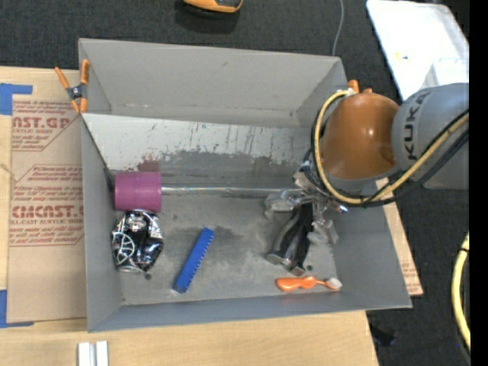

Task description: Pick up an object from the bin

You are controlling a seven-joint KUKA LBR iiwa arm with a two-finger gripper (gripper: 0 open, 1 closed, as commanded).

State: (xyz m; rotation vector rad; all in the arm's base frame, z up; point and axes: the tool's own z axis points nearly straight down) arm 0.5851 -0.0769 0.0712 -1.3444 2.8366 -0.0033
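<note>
We take the orange toothbrush [300, 284] as our landmark. It lies flat on the floor of the grey bin [206, 82], close to the near wall, with its pale head pointing to the view's right.

Just above the toothbrush in the view we see the gripper [287, 261], low over the bin floor. Its dark fingers [276, 252] slant down and to the left, and their tips are near the toothbrush's handle but not touching it. The fingers stand a little apart, and between them we see only bare floor — nothing is held. Further up and to the right of the toothbrush, the wrist's rounded orange cover [358, 139] hangs over the bin's right wall, ringed by yellow and black cables.

The other things lie well to the left of the toothbrush:
- A blue comb-like strip [193, 260] is nearest, lying at a slant on the floor.
- A crumpled black and white packet [137, 240] sits beyond the strip, by the left wall.
- A magenta cylinder [138, 191] rests on its side further up — just above the packet, at the foot of the back wall.
</note>
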